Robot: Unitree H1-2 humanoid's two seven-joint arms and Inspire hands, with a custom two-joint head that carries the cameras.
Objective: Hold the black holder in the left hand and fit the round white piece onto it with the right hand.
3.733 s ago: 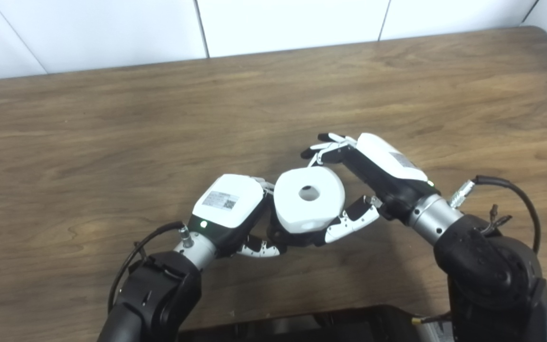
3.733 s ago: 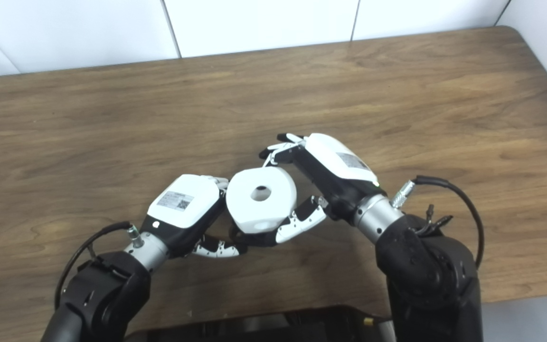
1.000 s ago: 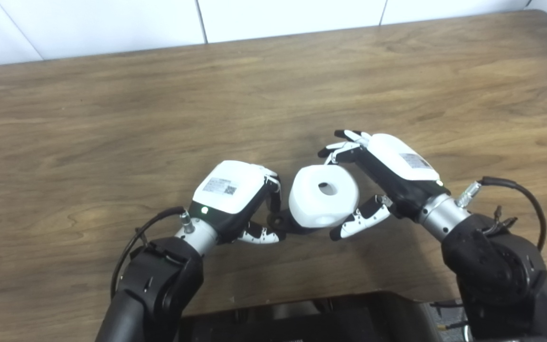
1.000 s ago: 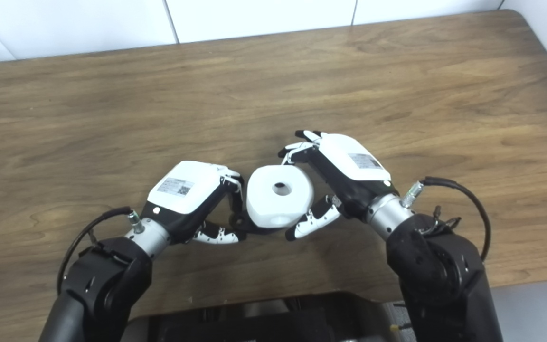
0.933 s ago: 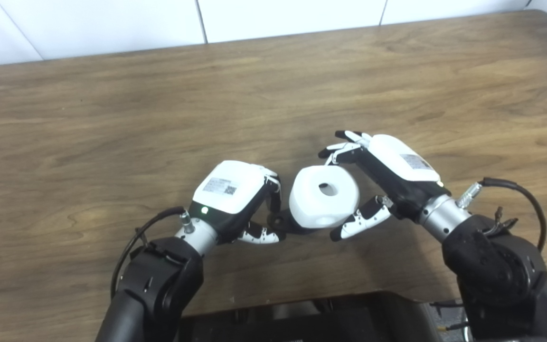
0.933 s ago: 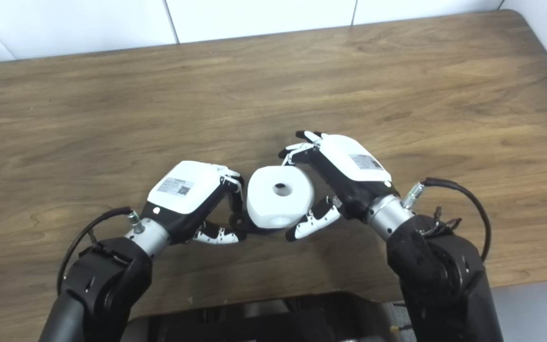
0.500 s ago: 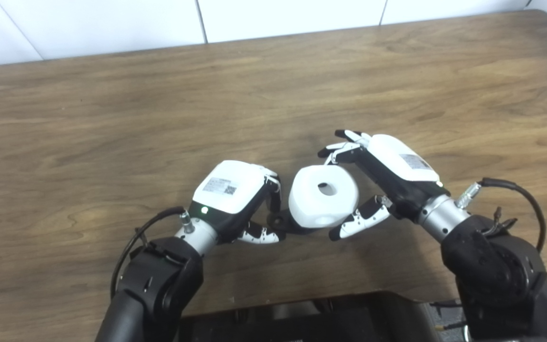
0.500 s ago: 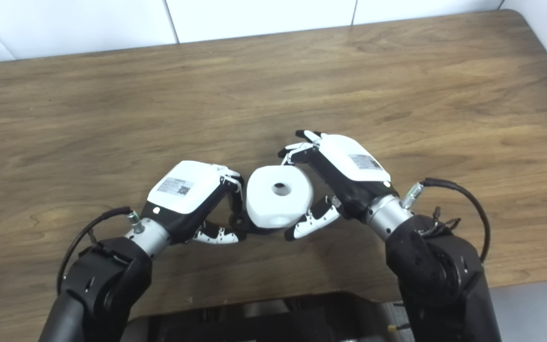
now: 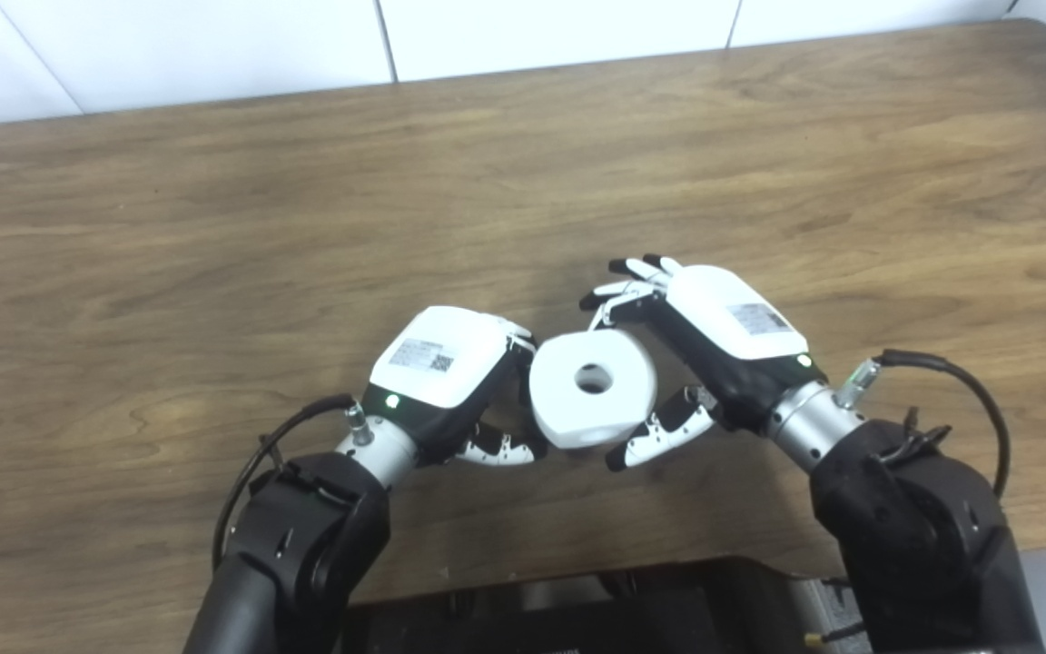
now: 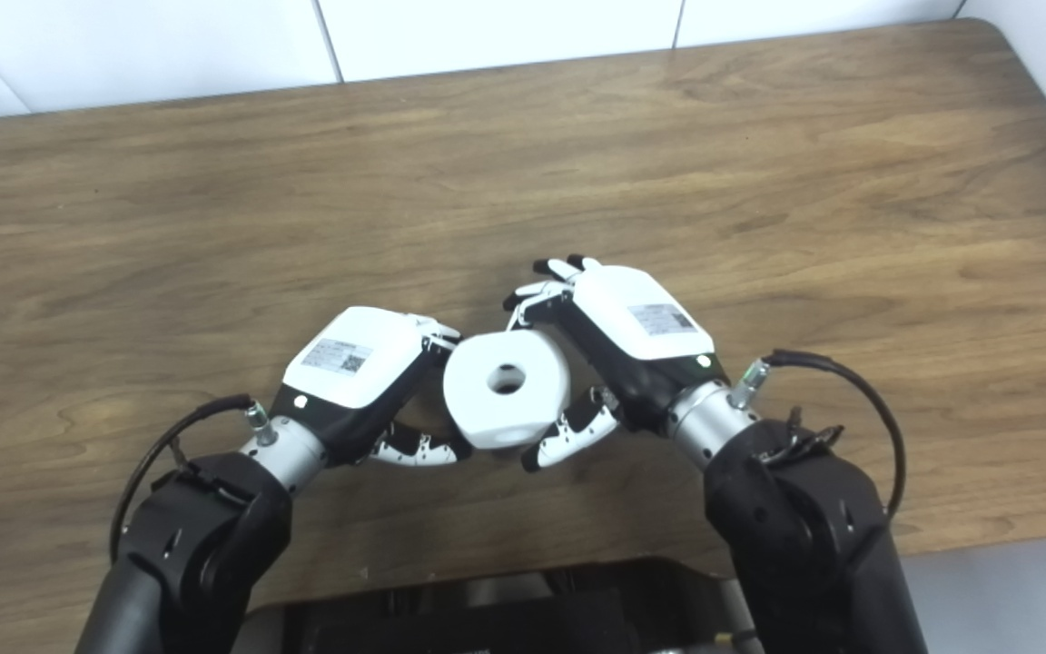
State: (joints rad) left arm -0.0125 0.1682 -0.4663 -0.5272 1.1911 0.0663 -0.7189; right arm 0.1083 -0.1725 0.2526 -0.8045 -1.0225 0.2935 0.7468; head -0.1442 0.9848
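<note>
The round white piece (image 9: 592, 388) is now seen pressed close against the left hand (image 9: 439, 380), where half a second ago a gap was left between them and a bit of the black holder was exposed beside the thumb; the right hand (image 9: 705, 350) has been brought leftward and slightly down with the piece. From that shift it is judged that the fitting step is under way, the piece being pushed sideways onto the holder, though whether it is fully seated cannot be told, since the black holder itself is now hidden behind the piece and the left hand. The right hand is kept half curled around the piece: its fingers (image 9: 618, 292) are arched over the far edge and its thumb (image 9: 655, 436) is set under the near edge, so the piece is held between them above the wooden table (image 9: 214, 227). The left hand is closed tight, presumably on the holder, with its thumb (image 9: 500, 448) tucked just beside the lower left rim of the piece
</note>
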